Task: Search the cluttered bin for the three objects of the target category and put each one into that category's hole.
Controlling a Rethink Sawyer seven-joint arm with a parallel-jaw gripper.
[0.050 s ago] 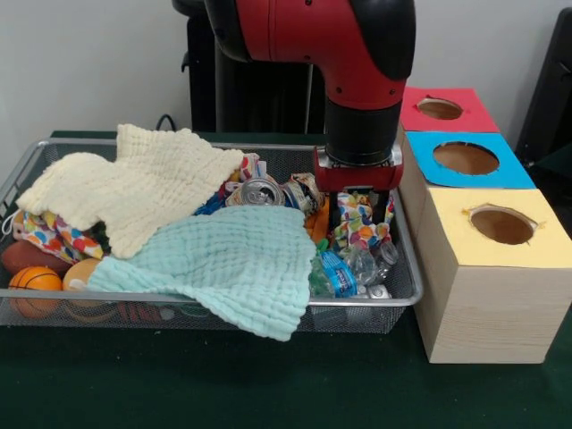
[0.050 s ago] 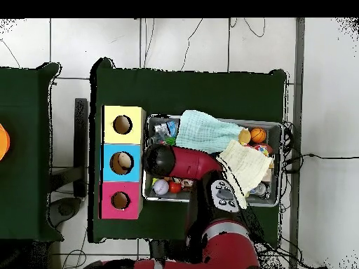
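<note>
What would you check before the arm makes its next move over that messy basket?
1. Gripper is down inside the wire basket: ok, it sits low at the end nearest the boxes.
2. Gripper holding something: cannot tell, its tips are hidden among the clutter.
3. Holes are free: ok, the yellow hole, blue hole and red hole all look unobstructed.
4. Contents are visible: not ok, the mint cloth and cream cloth cover much of the basket.
5. Crushed plastic bottle is reachable: ok, it lies uncovered just below the gripper.
</note>
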